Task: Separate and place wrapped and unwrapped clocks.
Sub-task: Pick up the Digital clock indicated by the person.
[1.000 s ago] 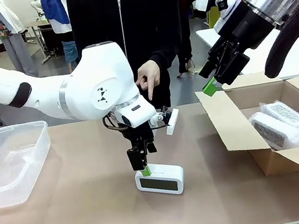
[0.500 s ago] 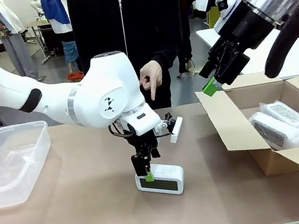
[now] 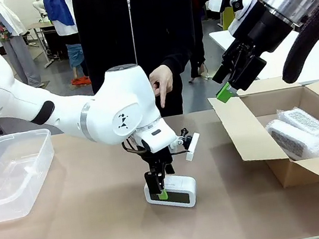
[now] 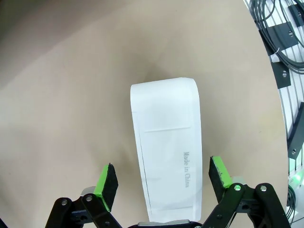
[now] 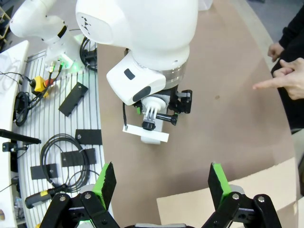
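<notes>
The bare white clock [image 3: 171, 192] lies on the brown table near the front middle, its dark face toward the camera. My left gripper [image 3: 160, 190] stands open straight over it, fingers straddling its left end. In the left wrist view the clock's white top [image 4: 167, 145] runs up between the green pads [image 4: 107, 181], which stand apart from its sides. Two bubble-wrapped clocks [image 3: 293, 137] [image 3: 308, 124] lie side by side in the cardboard box [image 3: 243, 137] at the right. My right gripper [image 3: 230, 82] hangs open and empty high above the box's left flap.
A clear plastic tub [image 3: 11, 173] stands at the table's left edge. A person in black stands at the far side, one hand [image 3: 161, 85] pointing a finger down toward the table behind my left arm. In the right wrist view the same hand [image 5: 284, 76] shows at the right.
My left gripper has come down and slightly right, from just above the clock to straddling its end. The right arm and the person's hand have held still.
</notes>
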Robot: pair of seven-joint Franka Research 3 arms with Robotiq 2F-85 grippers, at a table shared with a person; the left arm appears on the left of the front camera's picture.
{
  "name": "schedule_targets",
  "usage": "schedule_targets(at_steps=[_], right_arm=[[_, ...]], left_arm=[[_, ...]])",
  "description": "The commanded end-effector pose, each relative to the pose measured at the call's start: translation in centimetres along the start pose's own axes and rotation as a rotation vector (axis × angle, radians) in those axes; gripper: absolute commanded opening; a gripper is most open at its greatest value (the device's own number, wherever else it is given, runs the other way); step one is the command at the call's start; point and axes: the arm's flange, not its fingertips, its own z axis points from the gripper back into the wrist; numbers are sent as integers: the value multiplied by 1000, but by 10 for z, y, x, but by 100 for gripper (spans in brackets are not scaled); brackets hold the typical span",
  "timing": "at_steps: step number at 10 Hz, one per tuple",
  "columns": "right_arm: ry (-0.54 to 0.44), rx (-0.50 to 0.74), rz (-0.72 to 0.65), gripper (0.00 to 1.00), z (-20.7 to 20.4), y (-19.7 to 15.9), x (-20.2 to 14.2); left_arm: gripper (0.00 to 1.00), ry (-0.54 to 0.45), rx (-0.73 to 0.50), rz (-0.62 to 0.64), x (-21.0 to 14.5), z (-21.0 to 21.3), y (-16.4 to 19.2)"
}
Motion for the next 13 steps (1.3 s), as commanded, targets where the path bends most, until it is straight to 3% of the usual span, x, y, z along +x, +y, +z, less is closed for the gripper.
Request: schedule_targets(at_steps=[1,3,4,5,6,7,8,9,10,11,12,13], right_arm=[[11,5,-13,100,3,0,1],[11,5,-13,100,3,0,1],[11,5,-13,100,3,0,1],[11,5,-13,100,3,0,1],[11,5,-13,100,3,0,1],[11,5,-13,100,3,0,1],[11,5,-13,100,3,0,1],[11,5,-13,100,3,0,1],[11,5,-13,100,3,0,1],[11,5,-13,100,3,0,1],[11,5,-13,100,3,0,1],[11,5,-13,100,3,0,1]], left_arm=[[100,6,-13,-2,3,-2,9],[100,-11,-23,-9,1,-6,13],[80,-11,-23,-2,0,-5,13],[80,-12,-32,2,0,-5,13],[60,-15,-41,5,0,-4,13],[75,-15,-52,6,1,-4,14],[40,-21,-54,9,2,-3,14],[55,-29,-55,6,2,-2,13],[20,-34,-54,1,2,1,12],[47,-42,-43,6,2,8,7],[1,-49,-26,28,-4,20,1],[27,-87,-6,29,-14,35,-9]])
